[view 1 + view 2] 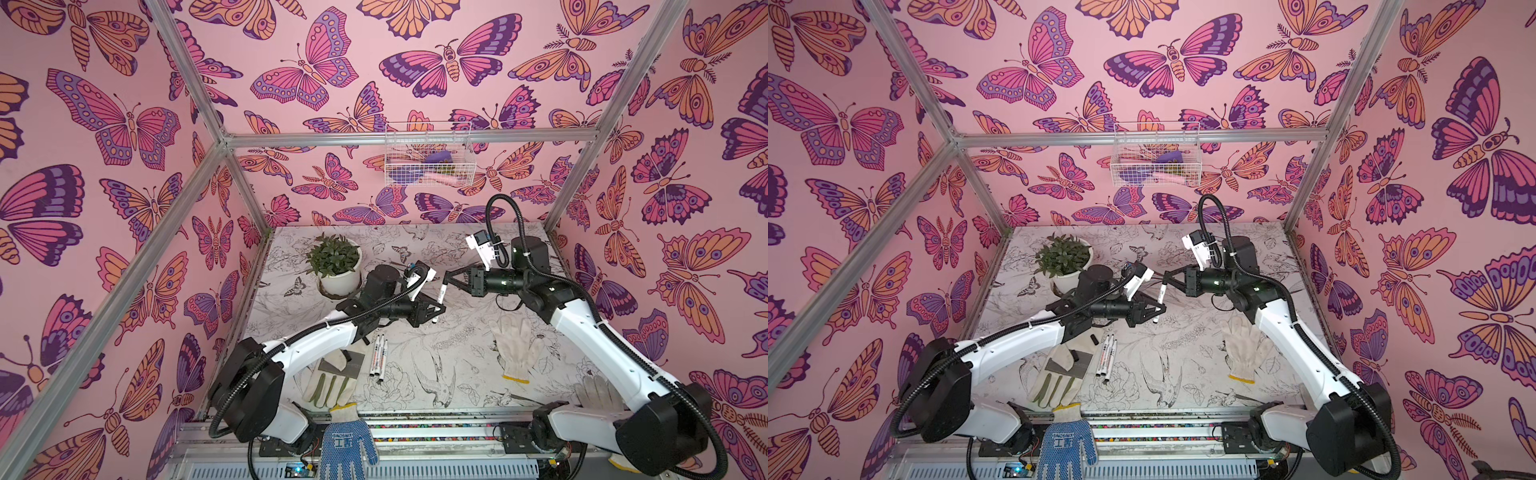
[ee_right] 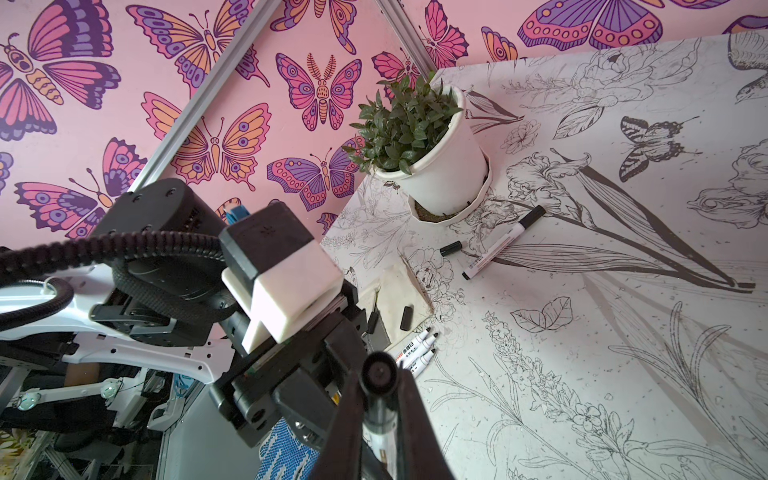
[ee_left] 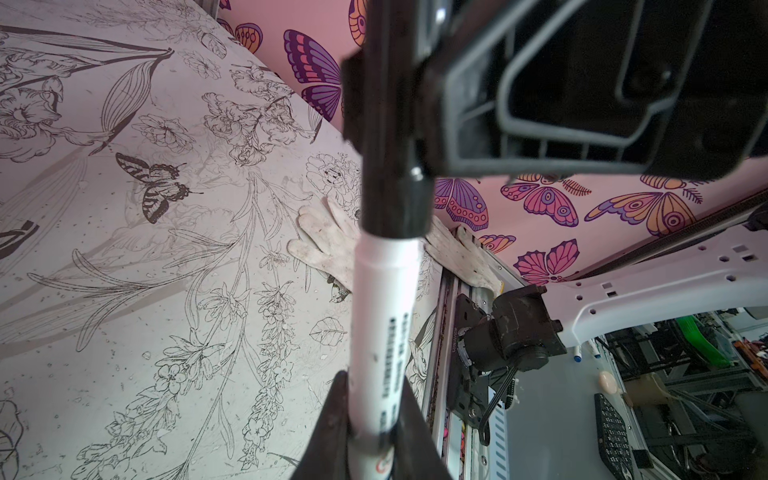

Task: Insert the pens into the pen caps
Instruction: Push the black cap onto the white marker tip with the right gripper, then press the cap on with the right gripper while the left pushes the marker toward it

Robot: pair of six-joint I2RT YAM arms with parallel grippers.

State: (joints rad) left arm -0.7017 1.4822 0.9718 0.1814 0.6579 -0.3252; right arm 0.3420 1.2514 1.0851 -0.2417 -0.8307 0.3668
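My left gripper [image 3: 372,380] is shut on a white pen [image 3: 382,311], held above the table's middle in both top views [image 1: 438,305]. A black pen cap [image 3: 392,187] sits over that pen's tip end, and my right gripper [image 2: 380,376] is shut on this cap [image 2: 379,374]. The two grippers face each other without touching. Three uncapped pens [image 1: 379,357] lie side by side near the left arm. Loose caps lie by them [image 1: 1095,338] and on a glove [image 2: 406,318]. A capped pen [image 2: 498,245] and another cap [image 2: 451,248] lie near the plant.
A potted plant [image 1: 338,266] stands at the back left. Gloves lie around: a white one [image 1: 513,345] on the right, a green-fingered one [image 1: 328,386] front left, a blue dotted one [image 1: 345,444] over the front rail. A wire basket [image 1: 428,153] hangs on the back wall.
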